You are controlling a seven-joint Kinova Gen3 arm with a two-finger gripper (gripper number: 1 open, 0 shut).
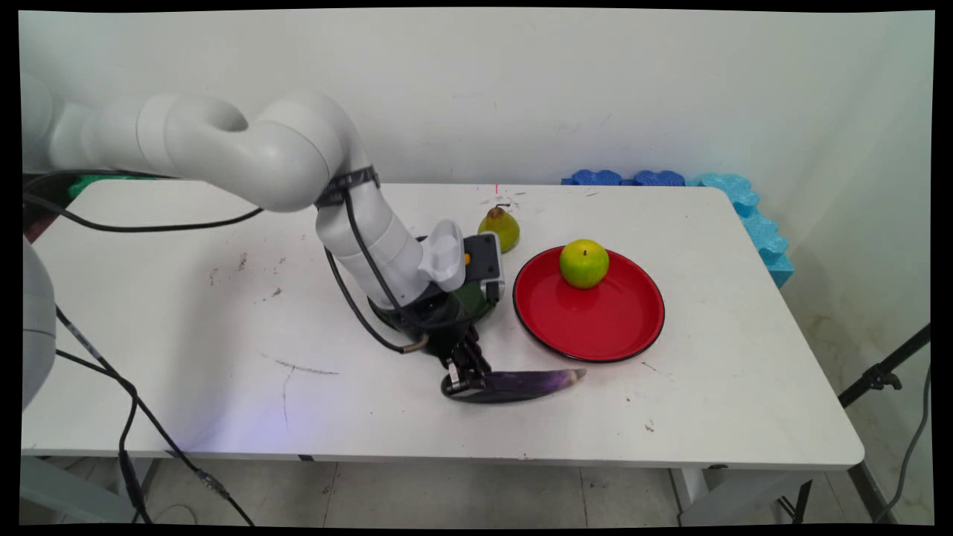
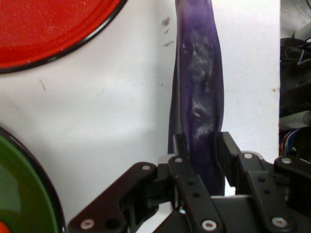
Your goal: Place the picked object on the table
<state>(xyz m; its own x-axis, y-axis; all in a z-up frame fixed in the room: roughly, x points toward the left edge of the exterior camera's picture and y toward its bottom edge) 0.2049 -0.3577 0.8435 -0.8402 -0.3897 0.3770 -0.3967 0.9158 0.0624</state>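
Observation:
A long purple eggplant (image 1: 528, 383) is held just above the white table near its front edge, tip pointing right toward the red plate (image 1: 595, 327). My gripper (image 1: 465, 383) is down at the eggplant's left end. In the hand view the eggplant (image 2: 199, 97) runs up between the two fingers, which press its sides; the gripper (image 2: 203, 141) is shut on it. The eggplant is a little above the table.
A green apple (image 1: 584, 263) sits on the red plate's far side. A yellow-green pear (image 1: 500, 227) stands behind the wrist. Blue foam pieces (image 1: 744, 208) line the table's far right corner. A green dish with a dark rim (image 2: 19, 194) shows in the hand view.

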